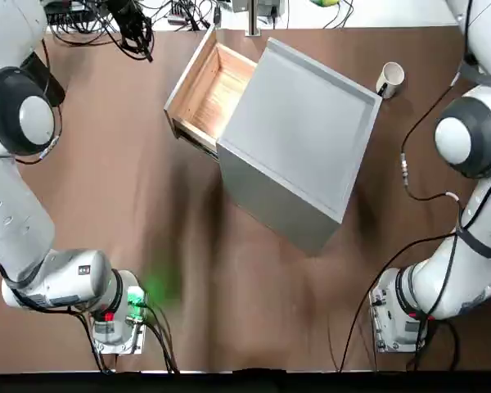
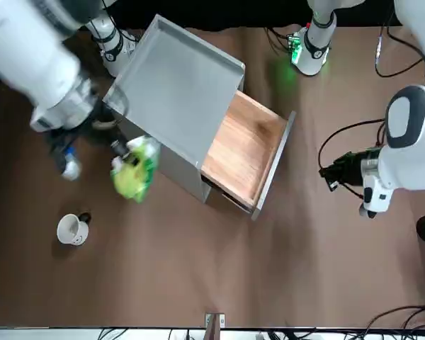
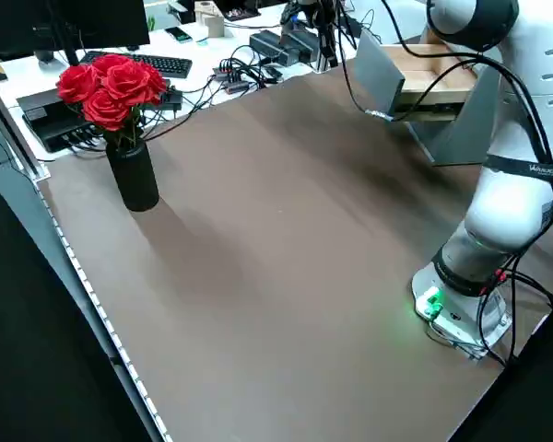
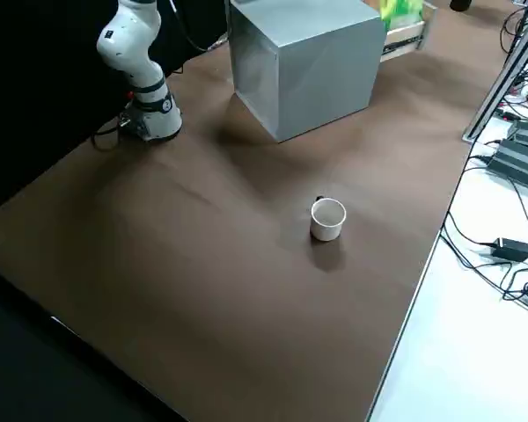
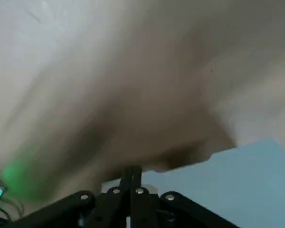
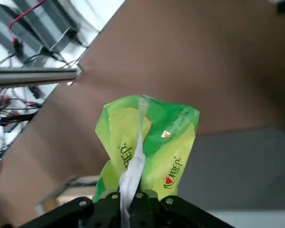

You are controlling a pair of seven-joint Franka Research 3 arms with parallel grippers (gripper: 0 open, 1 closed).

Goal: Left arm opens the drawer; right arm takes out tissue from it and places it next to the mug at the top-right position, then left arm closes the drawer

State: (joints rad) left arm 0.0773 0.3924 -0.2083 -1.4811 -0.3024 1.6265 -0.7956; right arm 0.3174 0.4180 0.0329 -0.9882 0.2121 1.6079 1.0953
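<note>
The drawer stands pulled out of the grey cabinet, and its wooden bottom shows bare. My right gripper hangs in the air beside the cabinet, shut on the yellow-green tissue. In the right wrist view the tissue rises from between the fingers of the right gripper. The white mug stands on the table a little past the tissue, also seen as the mug and the mug. My left gripper is off to the drawer's side, shut on nothing, fingers pressed together.
A black vase of red roses stands near the table's edge on my left side. Cables and a keyboard lie on the white bench beyond the far edge. Bare brown table spreads around the mug.
</note>
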